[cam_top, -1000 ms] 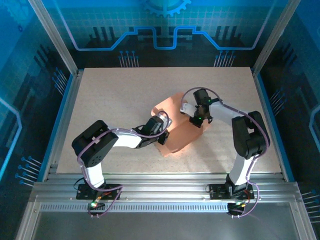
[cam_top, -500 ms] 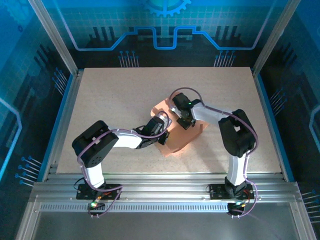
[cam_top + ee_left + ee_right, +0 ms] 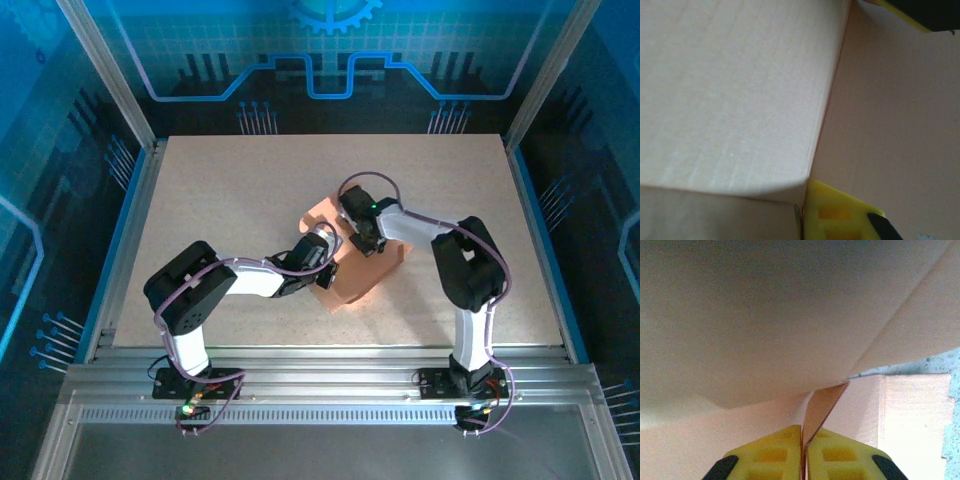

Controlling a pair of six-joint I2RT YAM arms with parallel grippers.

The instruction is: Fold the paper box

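Aluminium rails [image 3: 320,385] run along the near edge, where both arm bases are bolted; the left arm [image 3: 200,290] stretches forward and rightward, the right arm [image 3: 470,270] bends forward and doubles back leftward, so the two sets of jaws sit close together over the middle of the desk [image 3: 230,190].

Salmon-orange and partly folded, the paper box [image 3: 365,275] lies on the desk there; its bulk is just right of the left jaws and beneath the right jaws, with one flap poking out beyond them toward the far left.

In the left wrist view the left jaws are clenched on a wall of the box; one yellow pad [image 3: 835,215] presses against the foot of a crease where a pale panel meets a pinker one; the other pad is hidden behind the card.

In the right wrist view the right jaws grasp a thin upright flap, pinched between two yellow pads [image 3: 770,450]; a broad panel overhangs them from above; to the right of the pads a flat flap lies on the speckled desk.

Beyond both jaws the desk runs bare to a blue-lit back wall [image 3: 320,60].
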